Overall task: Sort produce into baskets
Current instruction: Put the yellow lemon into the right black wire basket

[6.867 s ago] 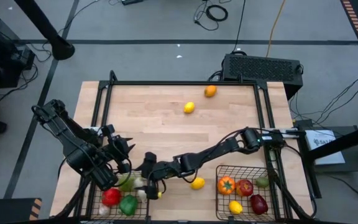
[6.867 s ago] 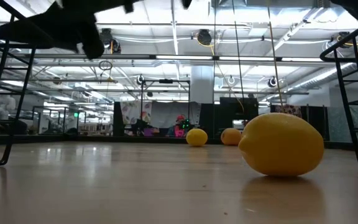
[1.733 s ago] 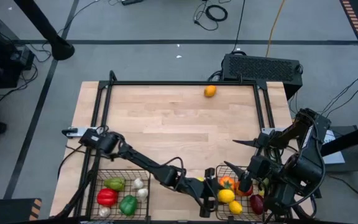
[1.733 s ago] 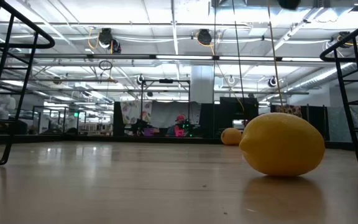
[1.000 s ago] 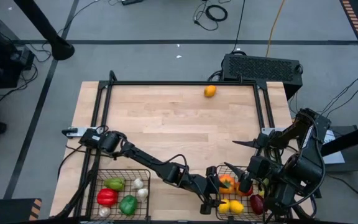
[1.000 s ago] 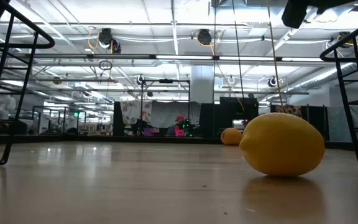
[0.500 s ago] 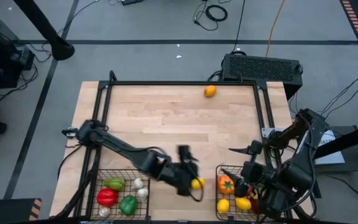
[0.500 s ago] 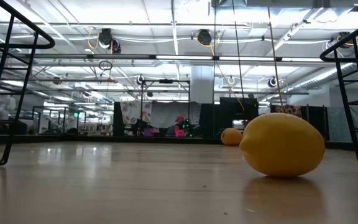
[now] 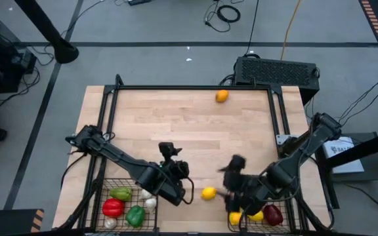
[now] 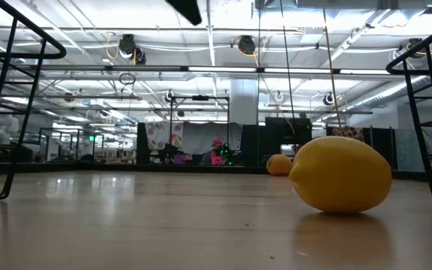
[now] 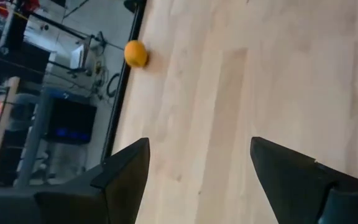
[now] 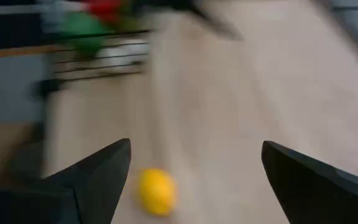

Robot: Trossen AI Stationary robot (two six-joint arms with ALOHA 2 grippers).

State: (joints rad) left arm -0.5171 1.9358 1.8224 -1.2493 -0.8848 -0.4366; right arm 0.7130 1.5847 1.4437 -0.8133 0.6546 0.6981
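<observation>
- The bench [image 9: 189, 124] is nearly cleared: only two pieces of produce lie loose on the wood, so the sorting looks, by my judgement, close to its end.
- The left basket [image 9: 97, 203], at the near left edge, holds the vegetables: a green pepper [image 9: 135, 215], a red pepper [image 9: 113, 207], another green piece and white garlic [image 9: 146, 194].
- The right basket [image 9: 287, 208], at the near right edge, holds fruit: a red apple [image 9: 272, 214] and yellow lemons show; the right arm covers the rest.
- The left gripper [image 9: 169, 157] hangs above the bench between the baskets, jaws released and holding nothing, as its wrist view shows.
- The right gripper [image 9: 231, 172] hangs just beside the right basket, jaws spread and empty.
- Left to do: a lemon [image 9: 208, 193] lies on the bench between the baskets, near both grippers.
- Also left: an orange [image 9: 222, 96] at the far edge, well apart from both arms.
</observation>
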